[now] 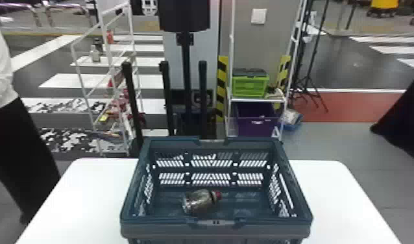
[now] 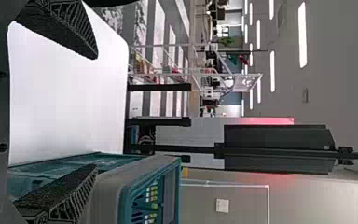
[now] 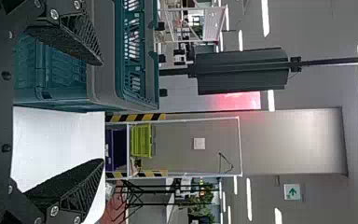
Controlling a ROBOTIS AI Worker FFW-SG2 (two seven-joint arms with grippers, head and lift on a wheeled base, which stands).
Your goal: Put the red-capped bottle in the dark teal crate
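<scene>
At the head view's lower centre, the red-capped bottle (image 1: 199, 202) is lying in the dark teal crate (image 1: 164, 229); the left end effector (image 2: 97, 112) and right end effector (image 3: 102, 111) are gaping wide, gripping nothing.

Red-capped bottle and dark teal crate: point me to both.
Red-capped bottle (image 1: 200, 201): head view, middle of its body.
Dark teal crate (image 1: 162, 228): head view, near rim, left of the handle.

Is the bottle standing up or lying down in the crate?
Lying down: the bottle rests on its side on the crate's floor, red cap pointing sideways.
</scene>
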